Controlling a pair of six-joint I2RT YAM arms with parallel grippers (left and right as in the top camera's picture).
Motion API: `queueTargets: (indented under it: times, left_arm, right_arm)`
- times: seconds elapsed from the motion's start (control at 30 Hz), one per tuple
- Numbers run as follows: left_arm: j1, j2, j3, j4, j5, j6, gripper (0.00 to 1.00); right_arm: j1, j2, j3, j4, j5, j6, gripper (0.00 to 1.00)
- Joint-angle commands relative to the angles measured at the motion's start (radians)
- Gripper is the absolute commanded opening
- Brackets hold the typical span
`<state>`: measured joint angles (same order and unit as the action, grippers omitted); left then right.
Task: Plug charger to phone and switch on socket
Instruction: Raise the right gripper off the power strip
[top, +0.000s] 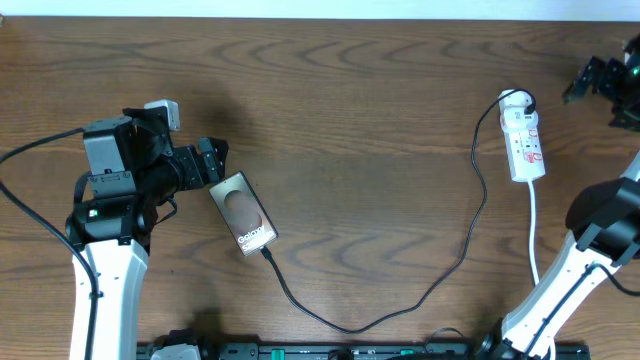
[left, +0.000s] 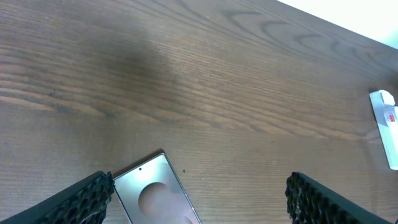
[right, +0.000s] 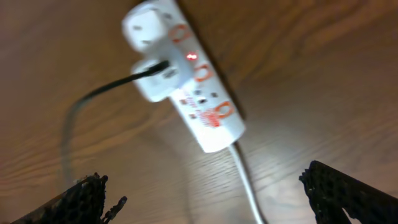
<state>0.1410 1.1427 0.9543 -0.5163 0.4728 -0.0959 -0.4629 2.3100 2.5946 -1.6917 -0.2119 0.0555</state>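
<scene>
The phone (top: 243, 213) lies face up at the table's left, slanted, and its top end shows in the left wrist view (left: 155, 194). My left gripper (top: 214, 163) hovers open at that top end, its left finger (left: 84, 200) beside the phone's edge, nothing held. The charger (top: 400, 305) is a thin black cable looping from the phone's lower end across the front to the socket (top: 525, 135) at the right. My right gripper (top: 588, 80) stands open near the socket (right: 186, 81), with the charger (right: 93, 99) plugged into it and a small red light showing.
The socket's white cord (top: 533, 235) runs toward the front edge past the right arm's base; it also shows between my right fingers (right: 245, 186) in the right wrist view. The far end of the socket (left: 387, 124) shows at the left wrist view's right edge. Thick arm cables lie along the left side.
</scene>
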Motion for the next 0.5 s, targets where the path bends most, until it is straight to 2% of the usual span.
queueTargets:
  times: [0.0,0.27,0.47]
  left_arm:
    - [0.003,-0.006,0.015,0.002,0.013,0.017,0.9]
    - [0.003,-0.006,0.015,0.002,0.013,0.017,0.9]
    - [0.003,-0.006,0.015,0.002,0.013,0.017,0.91]
  right_arm:
    - [0.026,-0.116,0.031,0.004,-0.064,0.047,0.99]
    - [0.058,-0.294,0.03,-0.006,-0.069,0.064,0.99]
    - [0.064,-0.352,0.03,-0.006,-0.068,0.063,0.99]
